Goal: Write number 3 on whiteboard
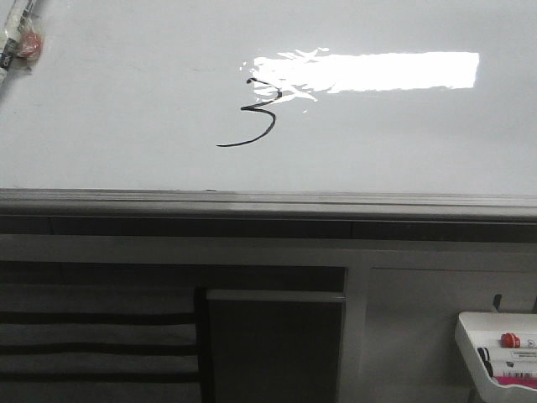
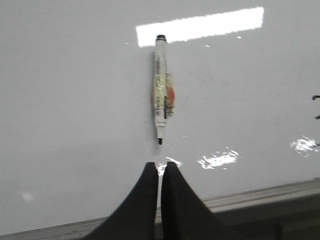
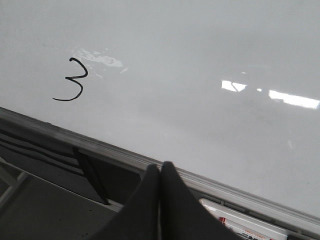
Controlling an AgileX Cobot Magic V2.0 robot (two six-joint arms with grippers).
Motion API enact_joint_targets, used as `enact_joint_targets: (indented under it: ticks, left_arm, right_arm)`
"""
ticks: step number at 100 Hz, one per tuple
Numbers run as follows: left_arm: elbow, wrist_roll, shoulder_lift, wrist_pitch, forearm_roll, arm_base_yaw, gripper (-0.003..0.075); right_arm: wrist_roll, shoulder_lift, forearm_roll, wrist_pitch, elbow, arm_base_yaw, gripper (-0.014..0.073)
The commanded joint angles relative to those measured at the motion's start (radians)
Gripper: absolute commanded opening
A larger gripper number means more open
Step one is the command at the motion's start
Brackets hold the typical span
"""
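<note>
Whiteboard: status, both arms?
Left fingers shut, empty. Right fingers shut, empty. Number 3 drawn on whiteboard. Marker lying loose on board, nothing blocking.

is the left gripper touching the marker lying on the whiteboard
Apart. The left wrist view shows bare whiteboard between the marker tip and the closed left gripper.

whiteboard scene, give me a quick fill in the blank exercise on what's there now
1. The digit drawn on the whiteboard is a ____.
2. The number 3 is drawn in ____ ink.
3. The marker lying on the board has its cap ____.
4. The left claw and the right claw both have their fingers ____.

Missing words: 3; black; off; shut
</note>
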Motion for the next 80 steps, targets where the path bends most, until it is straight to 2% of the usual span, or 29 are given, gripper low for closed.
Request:
enact_joint_targets:
  ticks: [1,13,17,22,32,35,48,80]
  left_arm:
    - [0.046,-0.01,-0.077,-0.144,-0.005,0.021,-0.0019]
    - [0.131,-0.012,-0.161,-0.187,-0.028,0.033,-0.0019]
    - [0.158,-0.055,-0.179,-0.192,0.008,0.033,-0.0019]
    - [0.183,-0.169,-0.205,-0.192,0.118,0.036,-0.0019]
    - [0.225,-0.51,-0.238,-0.196,0.402,0.036,-0.0019]
    - [0.241,-0.56,-0.243,-0.207,0.459,0.036,-0.0019]
    - [0.303,-0.576,-0.266,-0.258,0.479,0.036,-0.0019]
    - [0.301,-0.576,-0.29,-0.232,0.484,0.036,-0.0019]
  right_arm:
    - [0.0,-0.001,-0.009,-0.077,-0.027,-0.006,-0.0079]
    - [0.0,-0.001,-0.009,-0.077,-0.027,-0.006,-0.0079]
    - [0.0,-0.001,-0.009,-0.077,-0.027,-0.006,-0.0079]
    - [0.0,-0.001,-0.009,-0.077,-0.027,-0.006,-0.0079]
    - [0.0,-0.001,-0.009,-0.077,-0.027,-0.006,-0.0079]
    - [0.0,-0.001,-0.009,-0.077,-0.027,-0.006,-0.0079]
    - [0.0,-0.001,-0.009,-0.077,-0.027,-0.006,-0.0079]
    - [0.0,0.001,-0.009,-0.077,-0.027,-0.006,-0.0079]
